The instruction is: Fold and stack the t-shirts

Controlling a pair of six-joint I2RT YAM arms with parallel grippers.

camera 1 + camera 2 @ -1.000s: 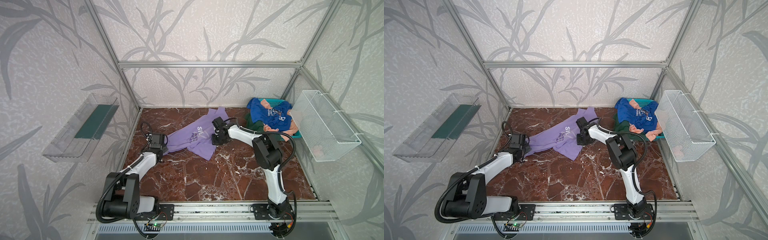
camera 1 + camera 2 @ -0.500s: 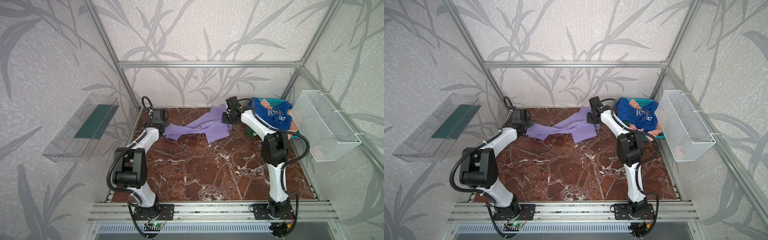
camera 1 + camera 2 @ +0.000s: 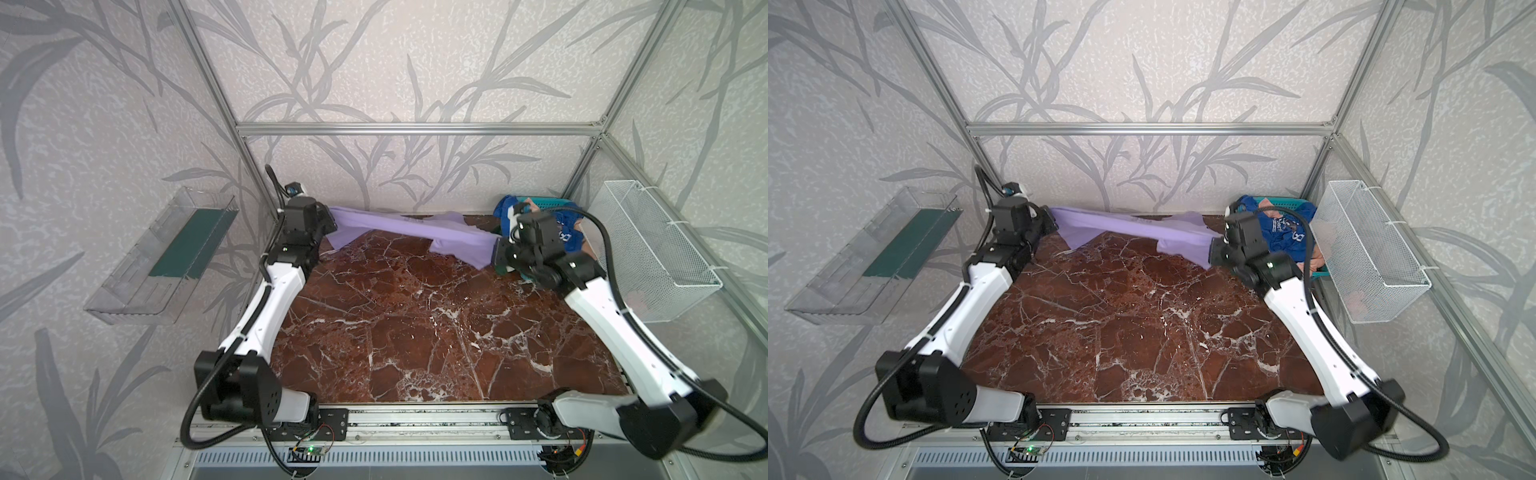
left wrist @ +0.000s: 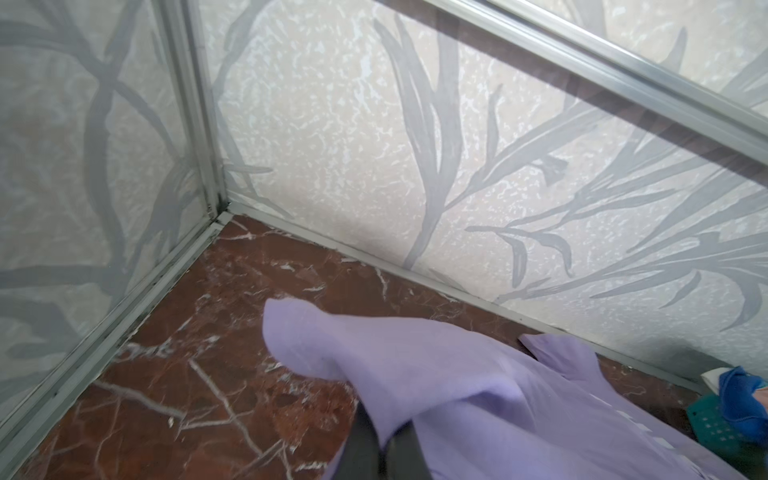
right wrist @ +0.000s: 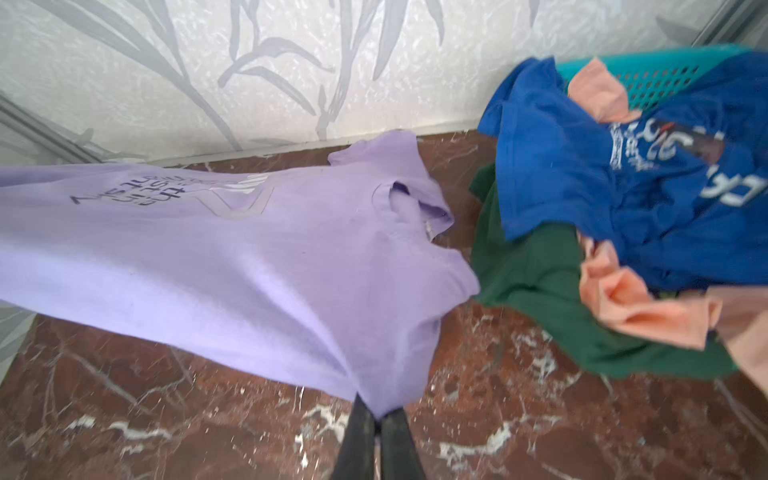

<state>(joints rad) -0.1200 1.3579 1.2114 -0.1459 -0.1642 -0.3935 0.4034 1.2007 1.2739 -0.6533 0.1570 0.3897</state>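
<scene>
Top views show one marble table (image 3: 415, 324) and two arms. One lavender t-shirt (image 3: 399, 226) is stretched along the table's back edge. Its long axis runs left to right between the left gripper (image 3: 330, 226) and the right gripper (image 3: 496, 253), and its collar end points right, toward the pile. Each gripper's jaws are pinched together on a fold of that shirt, as both wrist views confirm. Whether its sagging lower edge touches the marble is hard to say. Three more shirts lie heaped in the back right corner: one blue t-shirt (image 5: 582, 174), one green t-shirt (image 5: 536, 266) and one peach t-shirt (image 5: 636, 307), draped over one teal basket (image 5: 665, 70).
</scene>
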